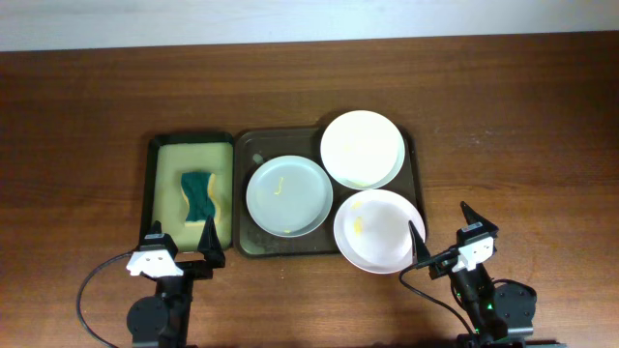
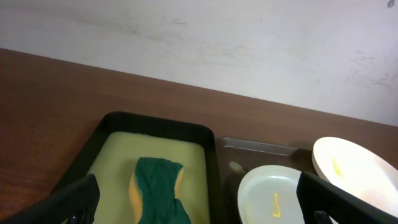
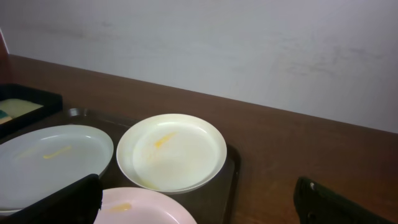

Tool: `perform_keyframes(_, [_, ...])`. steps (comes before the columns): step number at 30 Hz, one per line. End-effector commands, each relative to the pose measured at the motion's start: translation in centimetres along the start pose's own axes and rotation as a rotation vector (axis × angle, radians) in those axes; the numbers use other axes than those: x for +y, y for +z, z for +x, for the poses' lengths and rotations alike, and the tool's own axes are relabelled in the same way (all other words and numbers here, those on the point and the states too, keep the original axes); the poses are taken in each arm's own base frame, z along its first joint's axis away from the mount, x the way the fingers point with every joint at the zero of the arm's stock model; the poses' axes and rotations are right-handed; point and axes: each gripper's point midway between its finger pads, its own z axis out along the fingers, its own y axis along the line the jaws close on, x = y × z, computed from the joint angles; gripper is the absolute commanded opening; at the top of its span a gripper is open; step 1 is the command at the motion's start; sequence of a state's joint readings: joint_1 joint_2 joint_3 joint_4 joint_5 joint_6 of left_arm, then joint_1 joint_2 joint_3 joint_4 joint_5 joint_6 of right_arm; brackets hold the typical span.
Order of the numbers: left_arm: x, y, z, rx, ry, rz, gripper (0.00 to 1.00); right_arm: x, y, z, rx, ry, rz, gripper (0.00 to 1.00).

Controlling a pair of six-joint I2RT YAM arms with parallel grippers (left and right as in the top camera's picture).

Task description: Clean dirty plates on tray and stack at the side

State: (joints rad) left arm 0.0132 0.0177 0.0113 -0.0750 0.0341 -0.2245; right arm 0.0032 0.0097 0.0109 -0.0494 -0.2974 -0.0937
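**Fingers.** The left fingers (image 1: 209,240) are spread wide apart and hold nothing. They sit by the near edge of the tabletop (image 1: 87,116), left of centre. The right fingers (image 1: 417,242) are likewise apart and empty, by the near edge toward the right corner.

**Task items.** The large tray (image 1: 253,145) lies mid-tabletop and carries all three plates; none is stacked at the side.
- The grey-blue plate (image 1: 289,196) takes up the tray's left half.
- The far white plate (image 1: 363,149) sits toward the far edge.
- The near white plate (image 1: 379,230) sits toward the near edge and overhangs the tray's rim.

Each plate shows a yellow smear. Neighbouring rims touch or overlap; I cannot tell which.

**Other items.** The small tray (image 1: 152,193) sits just beside the large tray, on its left, and holds the sponge (image 1: 198,195).

**Governing relation.** The sponge lies straight ahead of the left fingers, toward the far edge, and its long axis runs from near edge to far edge. The left fingers open crosswise to that axis, so they would close over its short width. The left arm is clearly nearer the sponge. The right arm is nearer the plates, with the near white plate just beside its inner finger.

**Assessment.** Cleaning appears not yet begun. Fetching the sponge with the left arm is the probable first step.
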Motion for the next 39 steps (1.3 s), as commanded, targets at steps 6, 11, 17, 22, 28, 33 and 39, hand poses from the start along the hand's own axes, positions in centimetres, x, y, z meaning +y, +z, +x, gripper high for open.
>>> perform_keyframes(6, [0.00,0.04,0.35,0.014,0.002,0.000,0.99,-0.14,-0.01,0.29,0.006,-0.001,0.008,0.98])
perform_keyframes(11, [0.00,0.04,0.35,0.014,0.002,0.000,0.99,-0.14,-0.01,0.28,0.006,-0.001,0.008,0.98])
perform_keyframes(17, [0.00,0.04,0.35,0.013,0.002,0.000,0.99,-0.14,-0.01,0.29,0.006,-0.001,0.008,0.98])
perform_keyframes(22, [0.00,0.04,0.35,0.013,0.002,0.000,0.99,-0.14,-0.01,0.29,0.006,-0.001,0.008,0.98])
perform_keyframes(28, [0.00,0.04,0.35,0.013,0.002,0.000,0.99,-0.14,-0.01,0.29,0.006,-0.001,0.008,0.98])
perform_keyframes(33, [0.00,0.04,0.35,0.014,0.002,0.000,1.00,-0.14,-0.01,0.29,0.006,-0.001,0.008,0.98])
perform_keyframes(39, [0.00,0.04,0.35,0.014,0.002,0.000,0.99,-0.14,-0.01,0.28,0.006,-0.001,0.008,0.98])
